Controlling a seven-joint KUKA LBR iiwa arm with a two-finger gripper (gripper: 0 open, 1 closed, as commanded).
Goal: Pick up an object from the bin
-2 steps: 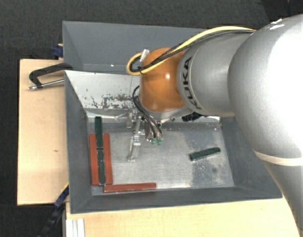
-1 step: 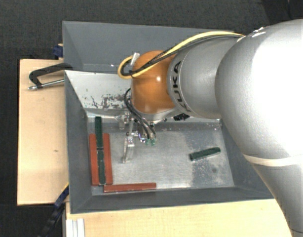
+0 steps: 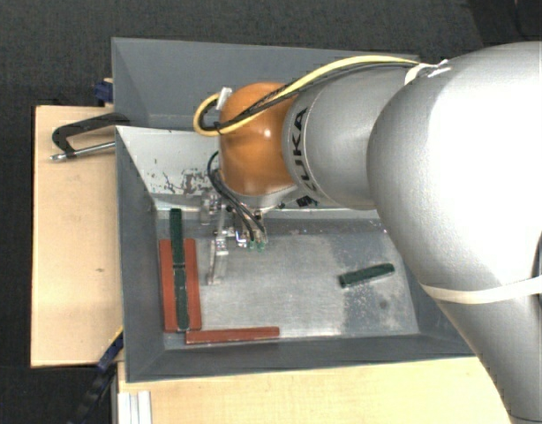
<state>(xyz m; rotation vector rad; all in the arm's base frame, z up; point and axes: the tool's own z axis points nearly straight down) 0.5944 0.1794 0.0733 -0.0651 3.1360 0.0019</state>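
Nothing looks picked yet. The jaws hang just right of the green bar (image 3: 177, 254); I cannot tell whether they are spread.

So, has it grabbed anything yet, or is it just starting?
Done: nothing lifted yet; the green bar and red bar lie by the left wall, a second red bar along the near wall, a dark green piece at right. In hand: the gripper hangs low beside the left bars, with nothing seen in it. Left: grasping one and lifting.
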